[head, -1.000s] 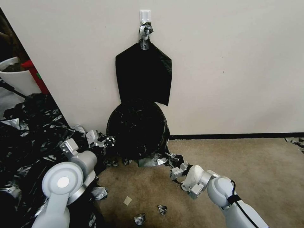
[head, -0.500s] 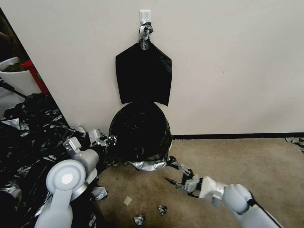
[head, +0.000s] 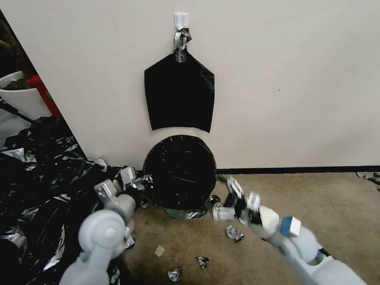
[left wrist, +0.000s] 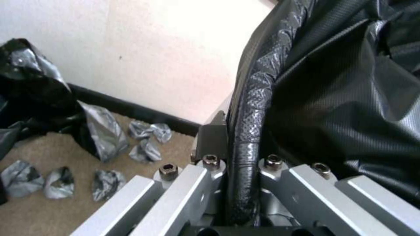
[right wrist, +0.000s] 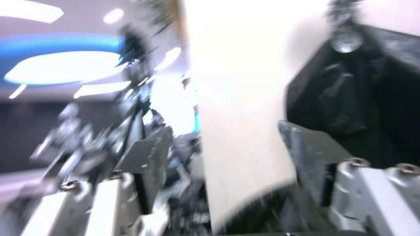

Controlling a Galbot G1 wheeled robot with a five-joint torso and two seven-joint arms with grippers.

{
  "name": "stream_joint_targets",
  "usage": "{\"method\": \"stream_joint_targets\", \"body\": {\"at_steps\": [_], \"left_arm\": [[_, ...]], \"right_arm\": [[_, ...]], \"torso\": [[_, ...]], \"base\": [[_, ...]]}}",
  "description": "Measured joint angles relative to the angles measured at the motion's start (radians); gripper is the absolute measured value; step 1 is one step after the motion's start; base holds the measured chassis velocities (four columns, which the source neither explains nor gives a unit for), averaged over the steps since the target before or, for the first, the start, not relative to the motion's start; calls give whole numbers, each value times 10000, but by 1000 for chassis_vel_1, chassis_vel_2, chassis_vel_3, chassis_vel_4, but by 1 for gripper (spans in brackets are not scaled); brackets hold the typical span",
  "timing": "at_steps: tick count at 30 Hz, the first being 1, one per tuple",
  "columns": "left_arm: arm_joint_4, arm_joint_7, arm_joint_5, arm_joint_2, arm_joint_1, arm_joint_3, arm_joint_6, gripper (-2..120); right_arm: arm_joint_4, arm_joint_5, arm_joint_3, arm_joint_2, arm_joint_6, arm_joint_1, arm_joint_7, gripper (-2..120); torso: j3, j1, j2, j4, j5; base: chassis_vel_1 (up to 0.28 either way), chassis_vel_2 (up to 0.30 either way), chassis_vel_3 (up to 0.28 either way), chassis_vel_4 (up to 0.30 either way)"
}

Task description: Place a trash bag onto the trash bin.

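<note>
The trash bag [head: 180,170] is glossy black and stretched over a round mouth that faces me at the foot of the wall. The trash bin under it is hidden by the plastic. My left gripper [head: 136,184] is at the bag's left edge. In the left wrist view the left gripper [left wrist: 238,154] is shut on the bag's rolled rim [left wrist: 258,95]. My right gripper [head: 229,198] hangs open just right of the bag, apart from it. The blurred right wrist view shows the right gripper [right wrist: 227,147] with its fingers spread and bare wall between them.
A flat black bundle [head: 180,95] hangs from a wall hook above the bag. A big heap of black bags [head: 35,178] fills the left floor, with a white tub [head: 19,95] behind it. Crumpled scraps [head: 233,233] lie on the carpet. Bare carpet [head: 316,206] stretches to the right.
My right gripper has left the bag's lower edge, opened, and swung up to the right of it. The bag-covered mouth has shifted slightly down and right. My left arm has followed rightward.
</note>
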Motion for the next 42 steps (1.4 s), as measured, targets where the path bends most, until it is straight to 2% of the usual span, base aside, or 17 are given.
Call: {"method": "stream_joint_targets", "body": {"at_steps": [1, 2, 3, 4, 5, 6, 7, 9, 10, 12, 15, 16, 17, 26, 32, 37, 42], "left_arm": [[68, 173, 288, -76, 132, 113, -272, 3], [68, 173, 288, -76, 132, 113, -272, 3], [157, 399, 600, -183, 289, 242, -673, 3], [209, 501, 730, -225, 359, 289, -867, 3], [209, 501, 730, -225, 359, 289, -867, 3], [316, 695, 986, -275, 468, 351, -1212, 3], [374, 803, 1095, -285, 529, 379, -1396, 3], [407, 896, 1160, -288, 576, 397, -1527, 3], [422, 1052, 1245, -290, 650, 419, -1694, 3], [423, 1209, 1444, -289, 719, 436, -1828, 3], [434, 1293, 1600, -277, 759, 439, -1917, 3], [446, 1410, 1795, -259, 813, 439, -2030, 3], [472, 1507, 1941, -247, 874, 439, -2129, 3], [545, 2109, 2918, -168, 1122, 437, -2575, 3], [785, 2707, 3963, -138, 1233, 492, -3174, 3], [863, 2911, 4398, -172, 1303, 571, -3391, 3], [861, 3000, 4532, -190, 1366, 589, -3464, 3]], "right_arm": [[299, -63, -424, 175, -265, 58, 1065, 59], [299, -63, -424, 175, -265, 58, 1065, 59], [631, -228, -1086, 474, -757, 137, 2487, 52], [766, -310, -1464, 693, -1093, 184, 3305, 46], [766, -310, -1464, 693, -1093, 184, 3305, 46], [856, -421, -2067, 1125, -1745, 289, 4806, 41], [829, -521, -2375, 1391, -2212, 358, 5619, 37], [741, -635, -2572, 1586, -2537, 421, 6143, 33], [342, -1063, -2835, 1970, -2995, 582, 6998, 26], [-234, -1619, -3031, 2335, -3447, 801, 7866, 18], [-546, -1835, -3143, 2540, -3746, 953, 8473, 14], [-921, -1971, -3291, 2791, -4113, 1162, 9279, 2], [-1213, -2019, -3410, 2973, -4410, 1335, 9814, 0], [-2125, -1654, -3708, 3301, -5624, 2304, 11032, 0], [-2702, -509, -3965, 3249, -7206, 3286, 11672, 0], [-3071, -312, -4073, 3105, -8078, 3596, 11770, 0], [-3396, -280, -3996, 2964, -8345, 3743, 11785, 0]], "torso": [[0, 0, 0, 0, 0], [0, 0, 0, 0, 0], [0, 0, 0, -1, -1], [0, 0, 0, -1, 0], [0, 0, 0, -1, 0], [0, 0, 0, -1, 0], [0, 1, 0, -1, 0], [0, 0, 0, 0, -1], [0, 0, 0, -1, -1], [0, 0, 0, -2, 0], [0, 0, 0, -1, 0], [0, 0, 0, -1, 0], [0, 0, 0, -2, 0], [0, 0, 0, -2, 2], [1, 0, 0, -2, 2], [1, 0, 0, -2, 2], [1, 0, 0, -2, 3]], "base": [[0, 0, 0, 0], [0, 0, 0, 0], [0, 0, 0, 0], [0, 0, 0, 0], [0, 0, 0, 0], [0, 0, 0, 0], [0, 0, 0, 0], [0, 0, 0, 0], [0, 0, 0, 0], [0, 0, 0, 0], [0, 0, 0, 0], [0, 0, 0, 0], [0, 0, 0, 0], [0, 0, 0, 0], [0, 0, 0, 0], [0, 0, 0, 0], [0, 0, 0, 0]]}}
